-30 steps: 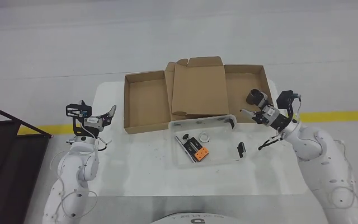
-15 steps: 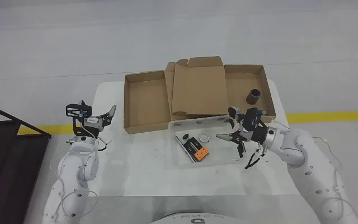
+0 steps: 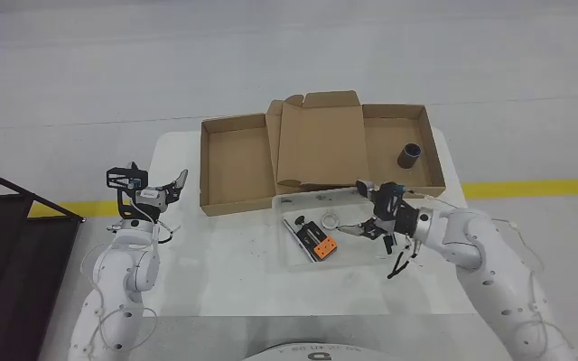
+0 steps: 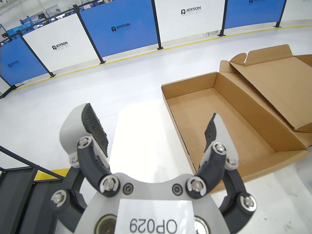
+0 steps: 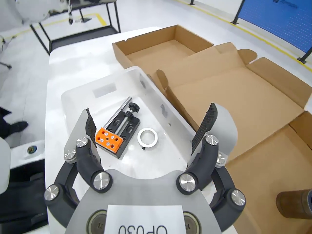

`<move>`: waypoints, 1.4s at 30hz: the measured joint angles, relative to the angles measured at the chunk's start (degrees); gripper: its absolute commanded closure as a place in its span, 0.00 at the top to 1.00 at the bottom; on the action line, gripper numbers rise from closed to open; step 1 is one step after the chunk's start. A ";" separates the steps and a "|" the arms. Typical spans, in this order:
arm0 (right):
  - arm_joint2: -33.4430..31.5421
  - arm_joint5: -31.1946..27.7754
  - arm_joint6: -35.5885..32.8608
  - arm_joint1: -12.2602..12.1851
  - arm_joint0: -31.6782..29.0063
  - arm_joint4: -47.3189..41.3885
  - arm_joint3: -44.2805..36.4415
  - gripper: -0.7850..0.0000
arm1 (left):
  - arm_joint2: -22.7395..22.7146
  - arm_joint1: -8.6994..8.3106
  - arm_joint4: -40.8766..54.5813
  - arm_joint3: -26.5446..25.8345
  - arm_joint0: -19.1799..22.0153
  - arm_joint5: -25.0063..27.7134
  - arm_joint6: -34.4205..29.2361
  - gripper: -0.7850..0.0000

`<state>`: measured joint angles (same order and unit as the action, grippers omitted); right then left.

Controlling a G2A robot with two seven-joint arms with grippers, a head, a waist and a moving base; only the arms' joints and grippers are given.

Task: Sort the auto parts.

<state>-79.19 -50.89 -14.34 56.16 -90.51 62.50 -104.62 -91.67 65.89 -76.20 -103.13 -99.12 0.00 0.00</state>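
Presently, vise (image 3: 312,238) and ring (image 3: 330,218) in tray (image 3: 357,254); brown cylinder (image 3: 408,155) in cardboard box (image 3: 384,149).

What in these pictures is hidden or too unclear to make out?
Brown cylinder: right wrist view, cut off by the picture's edge.
Ring: top view, too small for detail.
Clear tray: right wrist view, near end hidden behind the right end effector.
Cardboard box: left wrist view, near wall partly hidden behind the left end effector.

Right fingers (image 5: 211,122) (empty) now over tray (image 3: 352,254)
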 measured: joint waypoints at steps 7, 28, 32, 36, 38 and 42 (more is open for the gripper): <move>4.62 0.57 -5.10 0.12 1.90 6.83 -1.56 0.56 | 0.00 0.00 0.00 0.00 0.00 0.00 0.00 1.00; 14.98 9.38 -20.04 1.62 13.16 4.40 8.97 0.62 | 0.00 0.00 0.00 0.00 0.00 0.00 0.00 1.00; 17.41 11.25 -21.38 2.10 14.61 5.63 9.80 0.66 | 0.00 0.00 0.00 0.00 0.00 0.00 0.00 1.00; 19.38 11.63 -22.27 2.51 16.12 6.03 11.23 0.67 | 0.00 0.00 0.00 0.00 0.00 0.00 0.00 1.00; 20.08 11.75 -22.59 2.66 16.67 6.19 11.84 0.63 | 0.00 0.00 0.00 0.00 0.00 0.00 0.00 1.00; 21.49 12.49 -22.85 3.01 17.72 6.52 13.23 0.49 | 0.00 0.00 0.00 0.00 0.00 0.00 0.00 1.00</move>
<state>-57.70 -38.40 -37.19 59.17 -72.79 69.02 -91.39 -91.67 65.89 -76.20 -103.13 -99.12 0.00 0.00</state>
